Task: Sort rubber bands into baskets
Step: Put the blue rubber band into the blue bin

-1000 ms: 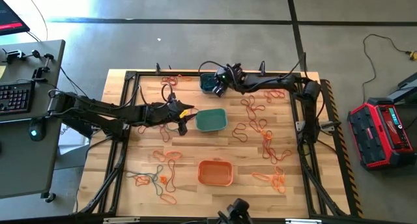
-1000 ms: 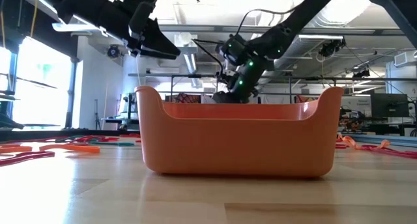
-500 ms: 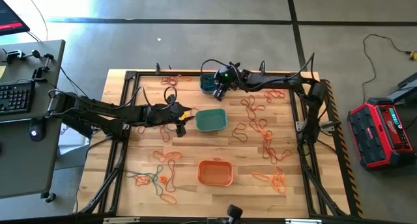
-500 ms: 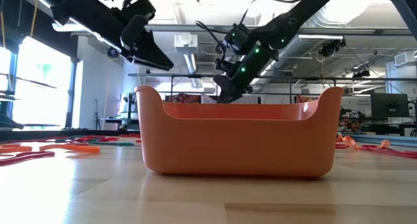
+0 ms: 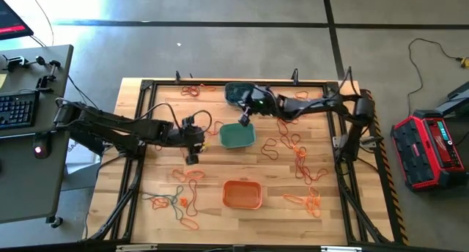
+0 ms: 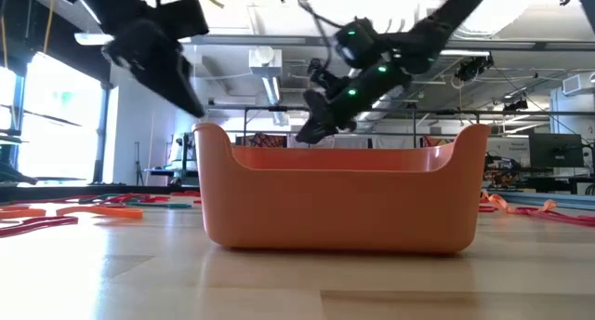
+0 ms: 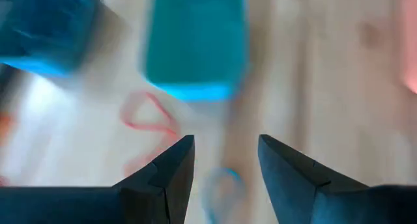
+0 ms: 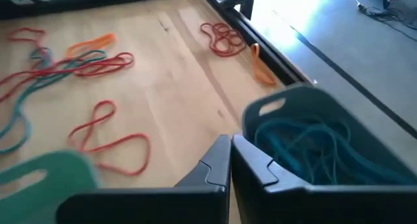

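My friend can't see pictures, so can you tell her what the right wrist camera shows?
The right gripper, fingers shut with nothing visibly between them, sits over a wooden table beside a grey-blue basket holding teal rubber bands. Red, orange and teal rubber bands lie loose on the table, and a corner of the teal-green basket shows nearby.

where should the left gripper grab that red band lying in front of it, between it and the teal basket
Judging by the left wrist view, take the red rubber band at one thin strand of its loop, coming straight down from above. It lies flat on the table, so only a pinch across a single strand gets purchase. The left gripper is open, short of the teal-green basket.
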Available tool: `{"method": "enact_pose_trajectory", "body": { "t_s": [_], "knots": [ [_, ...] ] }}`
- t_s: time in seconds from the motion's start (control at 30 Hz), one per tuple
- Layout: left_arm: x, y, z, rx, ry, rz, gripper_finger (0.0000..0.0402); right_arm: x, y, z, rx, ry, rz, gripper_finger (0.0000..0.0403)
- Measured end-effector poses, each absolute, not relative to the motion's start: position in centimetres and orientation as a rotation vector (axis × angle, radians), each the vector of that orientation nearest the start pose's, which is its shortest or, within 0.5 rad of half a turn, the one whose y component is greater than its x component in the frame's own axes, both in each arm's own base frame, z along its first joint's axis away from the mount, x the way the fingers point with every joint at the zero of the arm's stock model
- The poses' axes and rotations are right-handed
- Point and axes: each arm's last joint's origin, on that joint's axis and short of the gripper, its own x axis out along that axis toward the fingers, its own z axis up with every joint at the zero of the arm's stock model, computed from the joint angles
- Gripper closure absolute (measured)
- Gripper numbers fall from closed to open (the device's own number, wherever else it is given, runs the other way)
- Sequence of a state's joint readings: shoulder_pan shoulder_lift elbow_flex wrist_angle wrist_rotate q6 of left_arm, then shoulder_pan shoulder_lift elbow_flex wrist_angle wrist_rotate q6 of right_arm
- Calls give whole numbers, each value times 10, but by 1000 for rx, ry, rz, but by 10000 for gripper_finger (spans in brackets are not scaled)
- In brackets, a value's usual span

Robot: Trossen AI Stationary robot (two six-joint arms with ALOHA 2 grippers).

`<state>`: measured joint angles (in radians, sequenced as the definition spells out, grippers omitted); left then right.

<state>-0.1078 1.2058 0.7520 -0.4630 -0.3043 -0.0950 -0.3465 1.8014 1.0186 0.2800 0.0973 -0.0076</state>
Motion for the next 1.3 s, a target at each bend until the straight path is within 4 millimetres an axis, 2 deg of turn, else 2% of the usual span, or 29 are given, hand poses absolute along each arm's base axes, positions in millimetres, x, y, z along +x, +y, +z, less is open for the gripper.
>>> {"method": "enact_pose_trajectory", "body": {
  "t_s": [0.1, 0.27, 0.5, 0.73, 0.9, 1.07, 1.3],
  "knots": [
    [225, -28, 222, -8, 963, 128, 241, 338, -114, 179, 58, 474, -435, 402],
    [213, -52, 217, -248, 1096, 5, 241, 310, -86, 185, 33, 420, -469, 402],
    [195, -94, 207, -380, 1242, 32, 241, 283, -71, 198, 4, 376, -524, 403],
    [186, -133, 187, -524, 1353, 138, 241, 280, -70, 201, -19, 370, -522, 403],
    [185, -152, 170, -607, 1399, 211, 241, 280, -70, 201, -27, 371, -520, 403],
    [185, -159, 156, -626, 1434, 312, 241, 280, -70, 201, -44, 375, -516, 403],
    [187, -158, 145, -605, 1431, 399, 241, 280, -70, 201, -44, 375, -516, 403]
  ]
}}
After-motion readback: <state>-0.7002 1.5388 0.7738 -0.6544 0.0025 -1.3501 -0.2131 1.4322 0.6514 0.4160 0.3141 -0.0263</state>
